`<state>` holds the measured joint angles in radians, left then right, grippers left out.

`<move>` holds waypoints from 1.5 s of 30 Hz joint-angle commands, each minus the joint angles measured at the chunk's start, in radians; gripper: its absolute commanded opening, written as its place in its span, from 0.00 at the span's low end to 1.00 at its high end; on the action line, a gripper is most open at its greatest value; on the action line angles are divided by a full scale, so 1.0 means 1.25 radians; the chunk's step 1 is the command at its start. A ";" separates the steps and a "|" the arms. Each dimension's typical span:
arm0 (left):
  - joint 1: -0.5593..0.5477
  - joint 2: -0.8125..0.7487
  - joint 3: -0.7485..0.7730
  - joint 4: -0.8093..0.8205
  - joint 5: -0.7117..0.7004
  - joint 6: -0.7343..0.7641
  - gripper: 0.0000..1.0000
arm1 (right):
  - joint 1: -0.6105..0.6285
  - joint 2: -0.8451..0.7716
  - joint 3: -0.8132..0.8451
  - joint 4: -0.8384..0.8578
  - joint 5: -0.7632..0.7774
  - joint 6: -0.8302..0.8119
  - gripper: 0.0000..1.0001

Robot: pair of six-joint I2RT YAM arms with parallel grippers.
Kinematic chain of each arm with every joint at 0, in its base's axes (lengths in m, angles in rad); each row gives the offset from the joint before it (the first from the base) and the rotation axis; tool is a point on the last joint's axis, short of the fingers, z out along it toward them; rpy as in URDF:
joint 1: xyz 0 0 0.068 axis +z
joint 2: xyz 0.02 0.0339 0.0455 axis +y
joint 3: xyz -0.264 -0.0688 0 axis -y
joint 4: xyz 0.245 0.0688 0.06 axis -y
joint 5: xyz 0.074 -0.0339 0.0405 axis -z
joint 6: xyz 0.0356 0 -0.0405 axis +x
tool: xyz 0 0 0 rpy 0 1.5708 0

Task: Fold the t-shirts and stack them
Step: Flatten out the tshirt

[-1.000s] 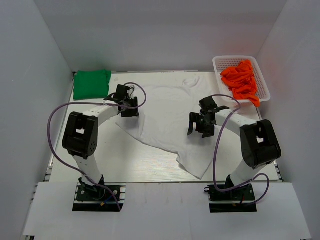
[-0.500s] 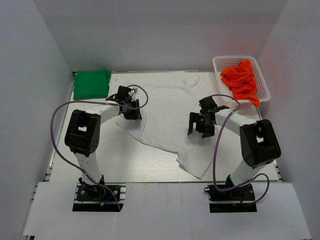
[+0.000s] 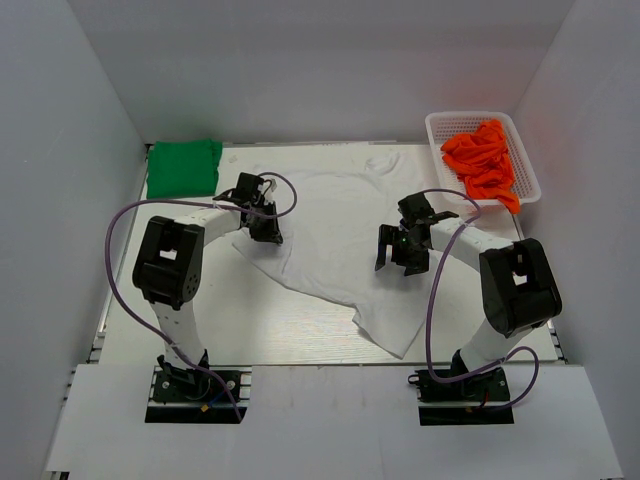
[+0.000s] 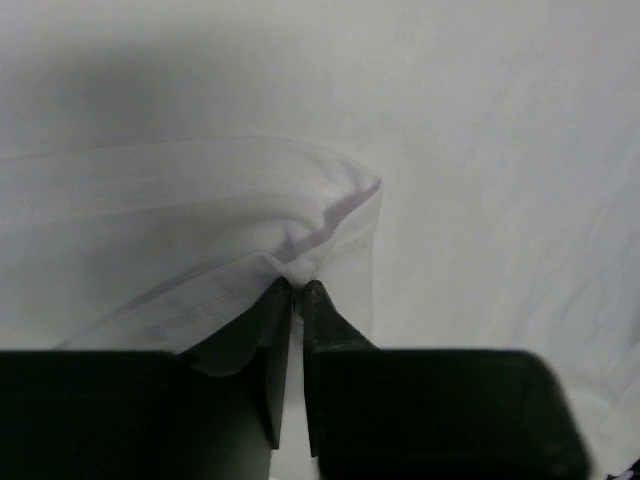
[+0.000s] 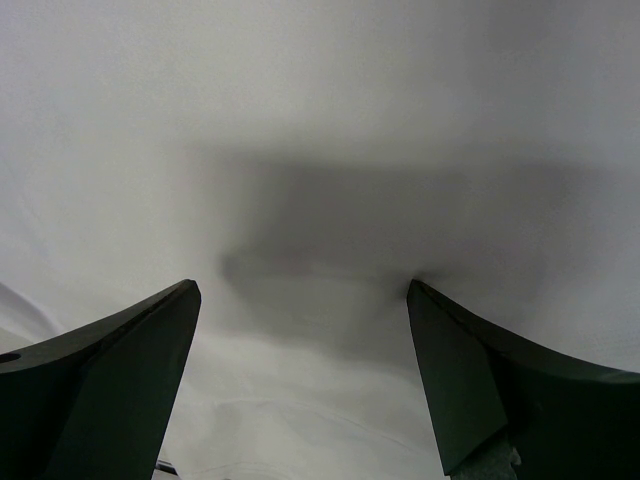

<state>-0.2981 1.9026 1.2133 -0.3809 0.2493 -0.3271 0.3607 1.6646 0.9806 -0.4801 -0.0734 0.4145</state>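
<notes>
One change: L fingers (image 4: 325,325), pinching white t-shirt (image 3: 340,215), shifted right; R fingers (image 5: 120,370) spread wide.

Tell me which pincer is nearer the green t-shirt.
Left. The left pincer, shut on an edge of the white t-shirt, sits close by the green t-shirt; the right pincer hangs open far across the white cloth.

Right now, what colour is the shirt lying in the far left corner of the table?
The shirt is bright green; the top external view shows it best.
</notes>
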 commanded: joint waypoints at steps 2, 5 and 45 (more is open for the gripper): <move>0.002 0.002 0.031 0.000 0.028 -0.012 0.06 | 0.000 0.035 -0.017 -0.010 0.029 -0.006 0.90; 0.002 -0.017 0.038 -0.026 0.011 -0.019 0.03 | -0.003 0.037 -0.022 -0.015 0.031 -0.006 0.90; 0.009 -0.415 -0.287 -0.670 -0.406 -0.510 0.07 | -0.016 0.067 -0.080 -0.028 0.053 -0.014 0.89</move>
<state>-0.2955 1.3540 0.8413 -1.1515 -0.2432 -0.8997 0.3473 1.6730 0.9756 -0.4816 -0.0746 0.4366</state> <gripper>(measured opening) 0.056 0.889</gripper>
